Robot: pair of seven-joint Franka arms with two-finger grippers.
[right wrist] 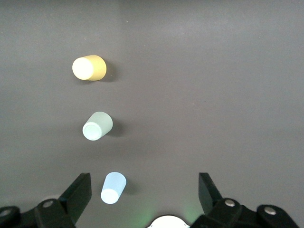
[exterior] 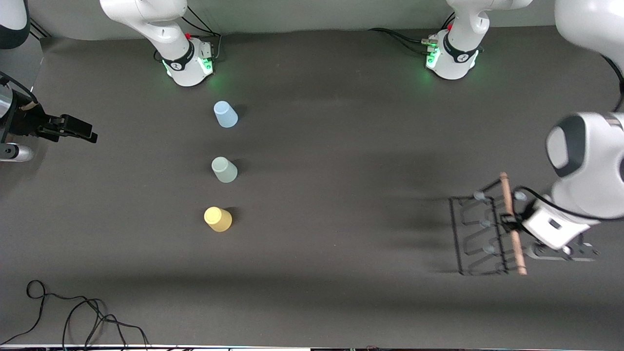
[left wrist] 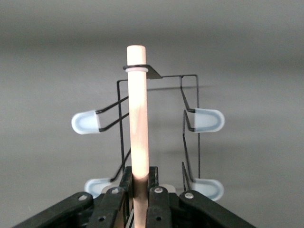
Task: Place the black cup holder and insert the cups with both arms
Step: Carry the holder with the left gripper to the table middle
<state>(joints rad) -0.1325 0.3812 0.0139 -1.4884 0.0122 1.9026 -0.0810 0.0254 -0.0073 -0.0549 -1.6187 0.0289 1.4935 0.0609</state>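
Front view: the black cup holder hangs in the left gripper above the dark desk near the edge at the left arm's end, its pegs bare. The left gripper has its fingers clamped on the wooden rod handle. Three cups stand upside down in a row toward the right arm's end: the light blue cup closest to the robots' edge, the grey-green cup in the middle, the yellow cup nearest the camera's edge.

Left wrist view: fingers pinch the handle; the capped pegs carry nothing.

Right wrist view: the right gripper hangs high above the desk near the blue cup, fingers spread wide and holding nothing, the arm waiting.
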